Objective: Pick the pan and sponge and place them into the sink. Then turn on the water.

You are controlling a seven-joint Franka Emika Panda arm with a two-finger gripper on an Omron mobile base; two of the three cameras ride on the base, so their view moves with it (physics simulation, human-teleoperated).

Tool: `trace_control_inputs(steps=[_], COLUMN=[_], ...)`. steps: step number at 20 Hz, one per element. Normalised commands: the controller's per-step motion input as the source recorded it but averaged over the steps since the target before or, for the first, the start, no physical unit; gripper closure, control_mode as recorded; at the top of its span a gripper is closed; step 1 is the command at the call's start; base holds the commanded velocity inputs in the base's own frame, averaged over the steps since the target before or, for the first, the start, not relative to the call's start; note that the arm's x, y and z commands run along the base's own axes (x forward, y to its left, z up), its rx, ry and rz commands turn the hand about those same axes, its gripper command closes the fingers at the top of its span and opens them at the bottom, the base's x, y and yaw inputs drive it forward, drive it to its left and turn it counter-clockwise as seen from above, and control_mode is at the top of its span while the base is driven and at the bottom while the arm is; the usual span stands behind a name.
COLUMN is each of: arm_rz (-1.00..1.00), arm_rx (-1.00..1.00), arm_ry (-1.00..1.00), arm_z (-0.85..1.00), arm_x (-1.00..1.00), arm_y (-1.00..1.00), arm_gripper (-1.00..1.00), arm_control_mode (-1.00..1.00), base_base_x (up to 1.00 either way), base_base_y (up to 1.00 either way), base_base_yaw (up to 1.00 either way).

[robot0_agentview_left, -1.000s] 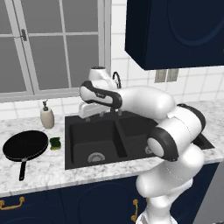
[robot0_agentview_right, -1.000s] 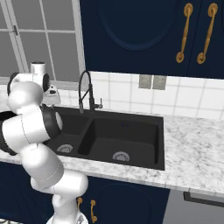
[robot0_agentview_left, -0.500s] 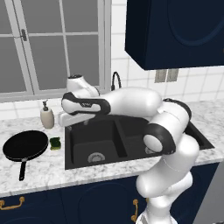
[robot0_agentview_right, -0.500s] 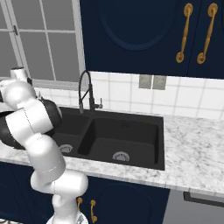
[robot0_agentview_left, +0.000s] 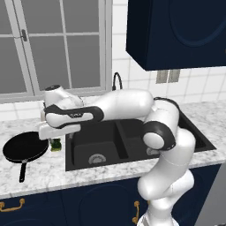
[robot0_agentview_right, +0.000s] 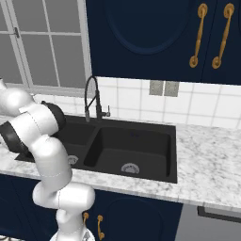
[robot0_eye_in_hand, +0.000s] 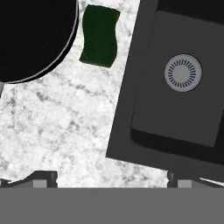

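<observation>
The black pan lies on the marble counter left of the sink, its handle pointing to the front edge. The green sponge sits between the pan and the sink, partly hidden behind my hand. My gripper hangs high above the counter, in front of the sponge. In the hand view the pan fills the upper left, the sponge lies beside it, and the left basin with its drain is at the right. The fingertips stand wide apart: the gripper is open and holds nothing. No water runs from the faucet.
The window runs behind the counter and a dark upper cabinet hangs over the sink's right side. My arm stretches across the left basin. The marble counter continues right of the sink.
My arm has swung left from above the sink's back edge to the counter between sink and pan, and the hand has come lower. Pan and sponge have not moved.
</observation>
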Motion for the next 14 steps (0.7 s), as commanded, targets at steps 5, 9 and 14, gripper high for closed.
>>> trace_control_inputs(steps=[5,9,14], arm_rz=[-0.16,-0.05,0.0], arm_rx=[-0.01,-0.06,-0.08], arm_ry=[0.0,0.0,0.0], arm_z=[-0.06,-0.04,-0.18], arm_x=[-0.4,-0.04,0.0], arm_y=[0.57,0.31,0.23], arm_gripper=[-1.0,-1.0,-1.0], arm_control_mode=[-1.0,-1.0,-1.0], base_base_x=[0.0,0.0,0.0], base_base_y=[0.0,0.0,0.0], base_base_yaw=[0.0,0.0,0.0])
